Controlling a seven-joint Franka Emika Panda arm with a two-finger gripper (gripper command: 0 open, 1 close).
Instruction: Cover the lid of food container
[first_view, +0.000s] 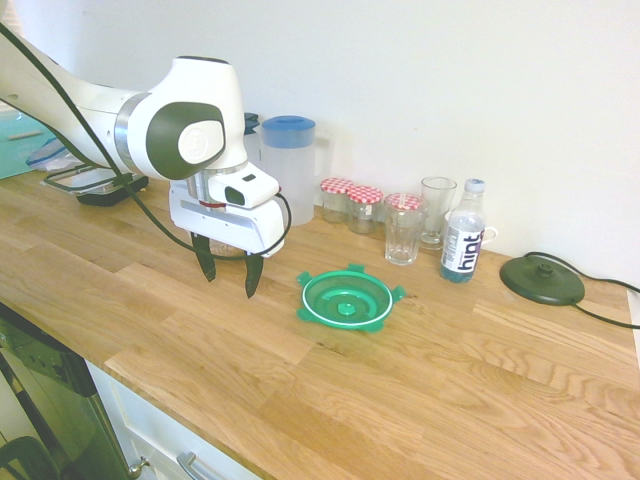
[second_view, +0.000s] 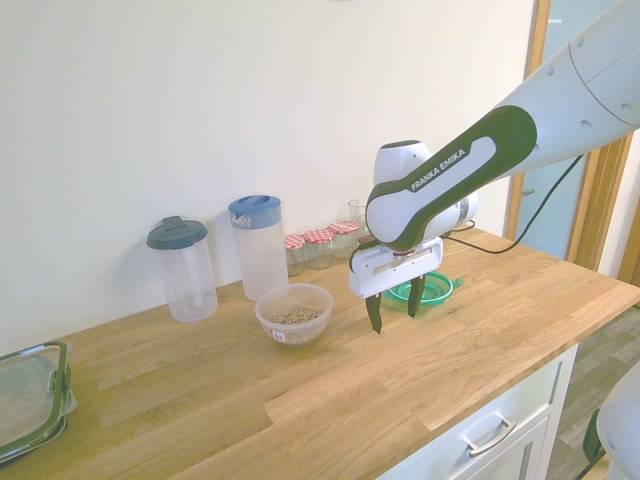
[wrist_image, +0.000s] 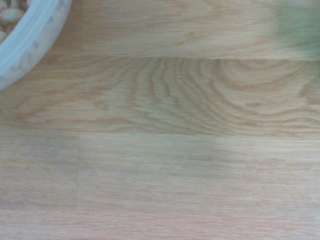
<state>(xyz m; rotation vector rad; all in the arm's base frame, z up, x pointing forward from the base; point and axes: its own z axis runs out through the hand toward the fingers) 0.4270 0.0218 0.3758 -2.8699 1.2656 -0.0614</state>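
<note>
While the gripper (first_view: 229, 275) hangs above bare wood with its two dark fingers spread wide and pointing straight down, it has hold of nothing — the space between the fingertips is clear in both exterior views. The lid (first_view: 348, 298) lies flat on the wooden counter (first_view: 450, 370), green with concentric rings and small clip tabs round its edge, just beside the gripper on the side toward the glasses. The food container (second_view: 294, 313), a clear round bowl with beige grains in it, sits uncovered on the other side of the gripper, near the blue-lidded pitcher (second_view: 257, 244) and well apart from the lid. In the wrist view a curve of the bowl's rim shows at one corner and a green blur at the opposite one — plain wood grain between them. Behind the lid stand red-checked jars (first_view: 351, 203), drinking glasses (first_view: 404, 228) and a water bottle (first_view: 463, 234) along the wall.
</note>
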